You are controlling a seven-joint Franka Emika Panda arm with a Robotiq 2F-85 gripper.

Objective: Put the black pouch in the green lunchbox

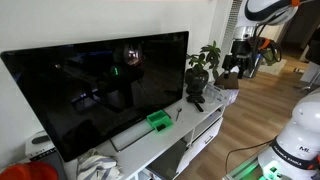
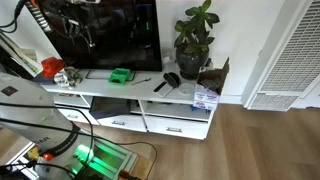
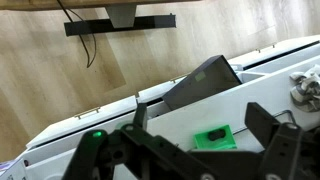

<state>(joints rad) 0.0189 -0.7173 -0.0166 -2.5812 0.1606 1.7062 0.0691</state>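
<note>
The green lunchbox (image 1: 158, 122) sits on the white TV stand (image 1: 205, 122) in front of the TV. It shows in both exterior views (image 2: 122, 76) and in the wrist view (image 3: 213, 137), where a dark patch shows in its middle. The black pouch (image 2: 170, 82) lies on the stand between the lunchbox and the plant pot, and also shows in an exterior view (image 1: 196, 100). It is out of the wrist view. My gripper (image 3: 200, 112) is open and empty. It hangs in the air well away from the stand (image 1: 238, 62), with the lunchbox seen between its fingers.
A large black TV (image 1: 100, 85) fills the back of the stand, with the thin metal frame of its foot before it. A potted plant (image 2: 192, 45) stands at one end beside a small printed box (image 2: 205, 97). Crumpled white cloth (image 1: 100, 165) and an orange thing (image 2: 50, 67) lie at the other end.
</note>
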